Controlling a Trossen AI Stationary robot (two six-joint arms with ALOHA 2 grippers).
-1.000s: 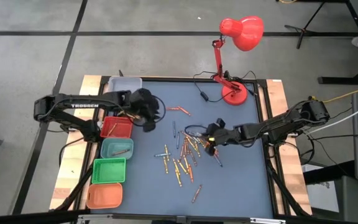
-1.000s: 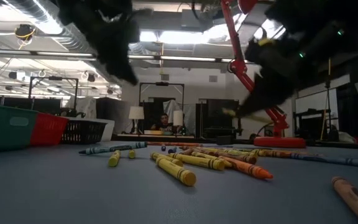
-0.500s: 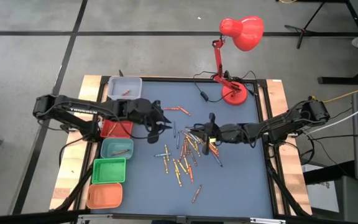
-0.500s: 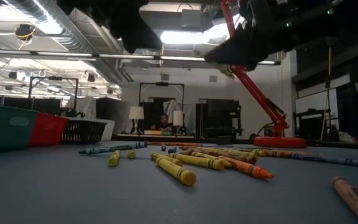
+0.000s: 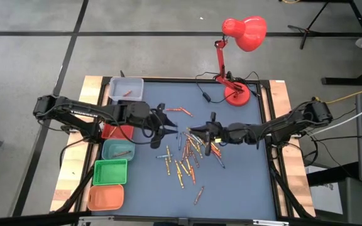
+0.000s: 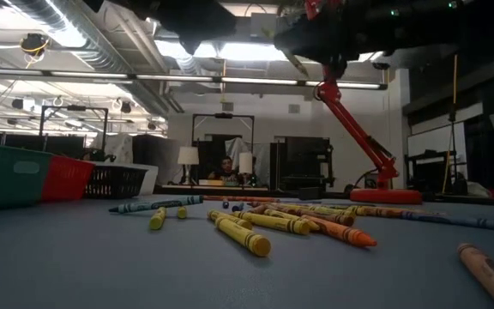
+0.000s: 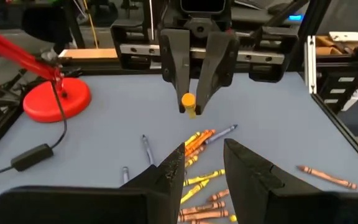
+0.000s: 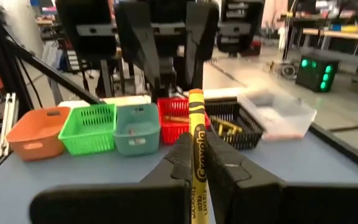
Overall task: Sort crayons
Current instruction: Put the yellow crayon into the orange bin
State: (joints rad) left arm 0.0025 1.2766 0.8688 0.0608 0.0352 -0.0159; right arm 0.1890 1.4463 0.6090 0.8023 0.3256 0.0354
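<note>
From above, you see the left gripper (image 5: 172,127) and the right gripper (image 5: 192,133) nearly tip to tip over the scattered crayons (image 5: 187,157), well in front of the red lamp (image 5: 237,37). A second ago they were far apart — the left one hung at the red bin (image 5: 115,131) and the right one sat low among the sticks on the far side of the pile from the bins. Both have since swung inward to meet, so judge this as a handover being set up rather than a pick. At table height, both arms have risen out of the way; only dark shapes cross the top, while the loose crayons (image 6: 256,225) lie flat on the mat, with the lamp's base (image 6: 399,196) behind them. In the left wrist view, the left arm's own fingers (image 7: 166,174) are only partly open and empty, aimed at the right gripper (image 7: 191,112), which pinches a yellow crayon (image 7: 189,104) end-on toward you. In the right wrist view, the right gripper (image 8: 199,152) is clenched on that yellow crayon (image 8: 196,143), held upright, with the left arm's fingers waiting just beyond it and the row of bins (image 8: 98,127) behind. The crayon is off the table, carried between the two arms — you now need the left jaws closed on it before the right lets go.
</note>
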